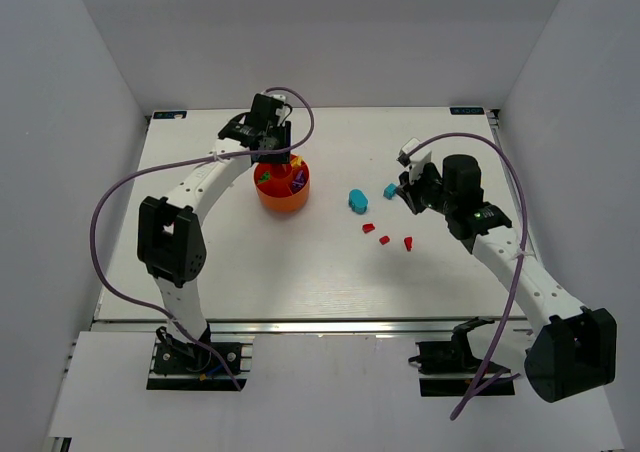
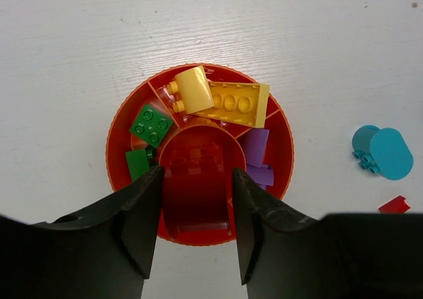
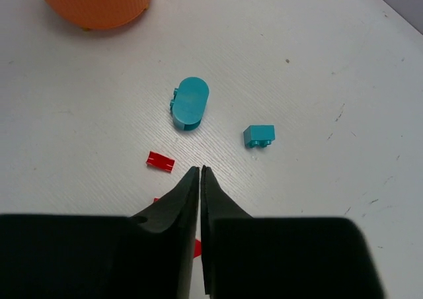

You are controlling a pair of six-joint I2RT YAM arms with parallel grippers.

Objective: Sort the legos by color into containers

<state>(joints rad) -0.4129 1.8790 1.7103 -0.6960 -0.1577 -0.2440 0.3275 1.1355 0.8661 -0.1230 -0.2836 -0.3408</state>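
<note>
Orange tub (image 2: 115,140) sits left of centre toward the table's far edge, keeping yellow legos (image 2: 231,104), green legos (image 2: 151,124) and purple legos (image 2: 256,150) in separate compartments. The left gripper (image 2: 195,206) hangs over its central cup, jaws part-open around a large red lego. Rightward, teal legos (image 3: 190,102) and red legos (image 3: 160,161) lie unsorted beneath the right gripper (image 3: 199,173), which is pinched closed on nothing.

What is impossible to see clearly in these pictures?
- Left wrist: the left fingers cover the near compartments of the orange tub.
- Right wrist: the top edge cuts off the tub; the right fingers partly hide two red pieces.
- Top external: the tub's contents are too small.
</note>
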